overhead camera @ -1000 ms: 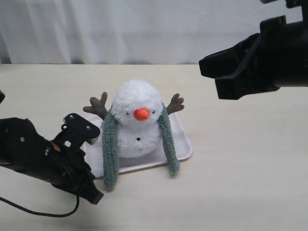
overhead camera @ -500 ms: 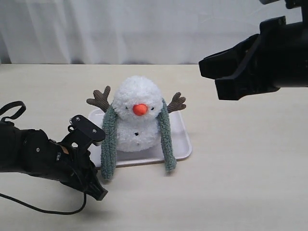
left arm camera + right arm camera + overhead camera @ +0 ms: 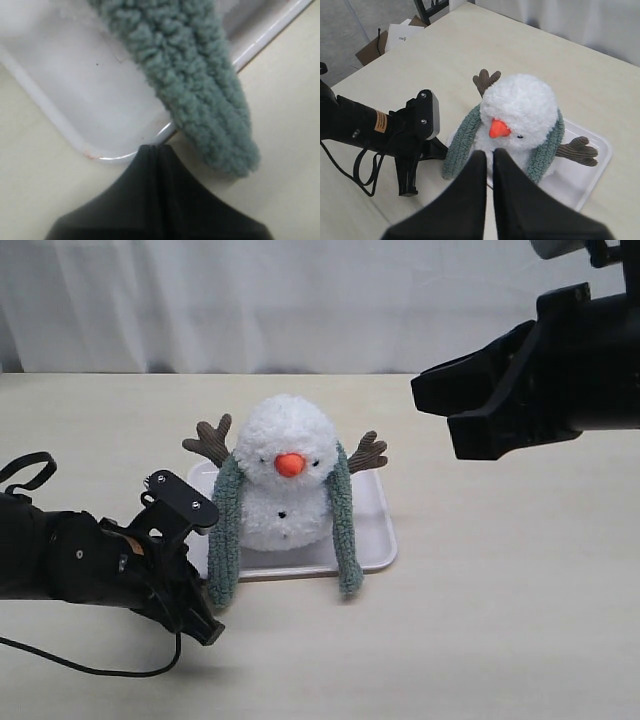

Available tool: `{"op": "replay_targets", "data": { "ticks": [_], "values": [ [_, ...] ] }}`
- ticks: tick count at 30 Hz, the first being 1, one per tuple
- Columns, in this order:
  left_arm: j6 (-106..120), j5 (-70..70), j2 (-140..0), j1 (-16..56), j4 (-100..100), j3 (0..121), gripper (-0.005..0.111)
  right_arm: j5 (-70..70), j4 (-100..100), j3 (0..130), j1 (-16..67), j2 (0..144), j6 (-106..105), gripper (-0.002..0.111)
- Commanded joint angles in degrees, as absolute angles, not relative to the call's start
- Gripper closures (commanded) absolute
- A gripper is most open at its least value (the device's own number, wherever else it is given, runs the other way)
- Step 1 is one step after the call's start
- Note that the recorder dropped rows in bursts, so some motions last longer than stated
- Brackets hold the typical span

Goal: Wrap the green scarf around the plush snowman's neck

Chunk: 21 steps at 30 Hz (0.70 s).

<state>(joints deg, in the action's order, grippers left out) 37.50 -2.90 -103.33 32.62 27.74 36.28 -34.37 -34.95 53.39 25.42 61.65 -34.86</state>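
The plush snowman [image 3: 285, 490] sits upright on a white tray [image 3: 378, 536]. The green scarf [image 3: 224, 536] lies behind its neck, and both ends hang down the front; the other end [image 3: 344, 530] reaches the table past the tray's edge. My left gripper [image 3: 205, 628] is shut and low on the table, with nothing in it. In the left wrist view its tip [image 3: 157, 148] is at the tray's corner rim [image 3: 107, 159], right beside the scarf end [image 3: 200, 95]. My right gripper [image 3: 438, 400] hangs shut and empty, high above the snowman [image 3: 520, 107].
The tray [image 3: 594, 162] stands mid-table on a pale tabletop, with a white curtain behind. A black cable [image 3: 90, 670] trails from the left arm across the table. Beyond the table's far edge, the right wrist view shows boxes on the floor [image 3: 395, 37].
My left gripper has moved right and a little up toward the scarf's left end. The snowman and tray have shifted slightly. The right gripper has barely moved.
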Motion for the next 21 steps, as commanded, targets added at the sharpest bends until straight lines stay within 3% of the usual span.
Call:
{"op": "replay_targets", "data": {
  "ticks": [1, 12, 21],
  "values": [
    [37.46, -2.67, -103.48, 32.62, 27.77, 36.03, 0.107, -34.67, -35.07, 53.24, 25.51, 61.24, -34.84, 0.104],
    [37.68, -1.65, -99.1, 32.62, 28.17, 36.03, 0.107, -34.8, -35.07, 53.24, 25.51, 61.24, -35.26, 0.104],
    [35.81, 4.93, -78.79, 32.62, 28.17, 36.03, 0.107, -34.79, -35.07, 53.24, 25.51, 57.89, -36.78, 0.104]
  ]
}}
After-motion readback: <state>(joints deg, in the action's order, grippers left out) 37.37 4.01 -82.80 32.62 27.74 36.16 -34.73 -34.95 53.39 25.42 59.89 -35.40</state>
